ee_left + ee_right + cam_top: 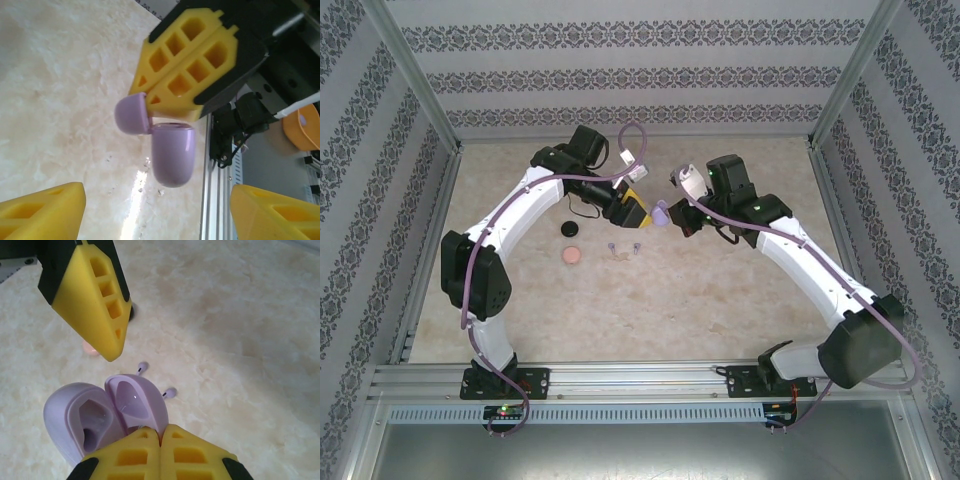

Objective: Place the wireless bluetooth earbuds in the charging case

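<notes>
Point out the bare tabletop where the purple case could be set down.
Roomiest: the near table between the purple earbuds and the arm bases. The far right corner beside the wall is bare too. Crowded: the centre, where the left gripper, the right gripper holding the charging case, the black disc and pink disc cluster.

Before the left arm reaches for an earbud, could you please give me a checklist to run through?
1. Lid of the purple charging case open: ok.
2. right tool shut on the case, holding it off the table: ok.
3. left tool open and empty: ok.
4. Two purple earbuds lying free on the table, apart from each other: ok.
5. Both sockets inside the case empty: cannot tell, partly hidden behind the right tool.
</notes>
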Tool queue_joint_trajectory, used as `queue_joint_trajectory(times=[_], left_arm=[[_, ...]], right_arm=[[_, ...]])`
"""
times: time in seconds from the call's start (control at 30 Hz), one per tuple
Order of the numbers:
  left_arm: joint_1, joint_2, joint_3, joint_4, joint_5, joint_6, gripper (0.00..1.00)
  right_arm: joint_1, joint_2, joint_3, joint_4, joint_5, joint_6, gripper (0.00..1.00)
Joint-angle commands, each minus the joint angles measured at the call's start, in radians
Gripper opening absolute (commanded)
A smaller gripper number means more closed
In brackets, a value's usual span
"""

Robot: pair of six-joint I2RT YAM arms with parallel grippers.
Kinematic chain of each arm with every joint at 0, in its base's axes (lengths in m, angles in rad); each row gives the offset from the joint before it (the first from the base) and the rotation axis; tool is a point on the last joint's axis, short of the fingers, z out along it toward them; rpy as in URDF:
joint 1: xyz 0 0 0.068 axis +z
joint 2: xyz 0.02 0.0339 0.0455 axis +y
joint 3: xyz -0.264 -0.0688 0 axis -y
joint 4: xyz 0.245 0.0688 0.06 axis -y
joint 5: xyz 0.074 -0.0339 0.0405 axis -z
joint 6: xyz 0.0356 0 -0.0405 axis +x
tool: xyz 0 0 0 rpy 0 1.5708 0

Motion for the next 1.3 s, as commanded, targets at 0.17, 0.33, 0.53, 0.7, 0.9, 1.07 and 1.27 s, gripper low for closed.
queue_joint_trajectory(times=[0.17,0.33,0.53,0.7,0.9,1.07,1.27], left_arm=[[-0.005,0.038,0.049,-0.095,0.067,0.075,0.74],[-0.011,0.055,0.057,-0.101,0.074,0.081,0.7],[-0.013,0.062,0.062,-0.108,0.082,0.093,0.62],[-0.013,0.069,0.062,-0.119,0.087,0.106,0.52],[-0.013,0.073,0.061,-0.12,0.092,0.114,0.38],[-0.012,0.075,0.06,-0.109,0.102,0.112,0.22],[0.001,0.043,0.012,-0.028,0.092,0.062,0.04]], right_arm=[[0.047,0.036,0.082,-0.034,0.016,-0.038,0.0],[0.07,0.058,0.107,-0.045,0.025,-0.042,0.0],[0.082,0.072,0.118,-0.045,0.034,-0.042,0.0],[0.085,0.075,0.12,-0.04,0.037,-0.041,0.0],[0.085,0.077,0.117,-0.034,0.043,-0.038,0.0],[0.085,0.074,0.117,-0.03,0.048,-0.035,0.0],[0.072,0.037,0.113,-0.012,0.048,0.031,0.32]])
